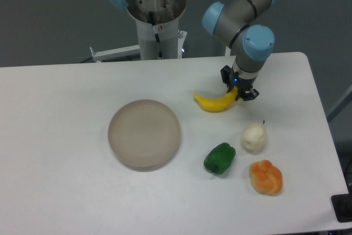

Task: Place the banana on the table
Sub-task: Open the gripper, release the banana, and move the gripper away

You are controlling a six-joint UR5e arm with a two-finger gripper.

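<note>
From my seat I see the banana [215, 103] lying low on the white surface [55, 108], right of the round beige plate [144, 134] and on the far side of the green pepper [219, 158]; its right end sits up between the jaws [240, 88], which look closed narrow on that tip, though at this size I cannot say how firm the hold is; whether the fruit's belly is fully resting on the surface or hanging just above it I cannot tell either (the shadow under it is thin). My worry is the release; if the jaws part while the raised end is unsupported, the glossy curve may rock or roll, and the pale pear-like fruit [253, 137] is near on the near-right side, so a bump there is possible. A second risk, as I judge it, is a lift before the jaws are properly wide, dragging the banana along. The lumpy orange-brown bread roll is well apart and should be safe.
</note>
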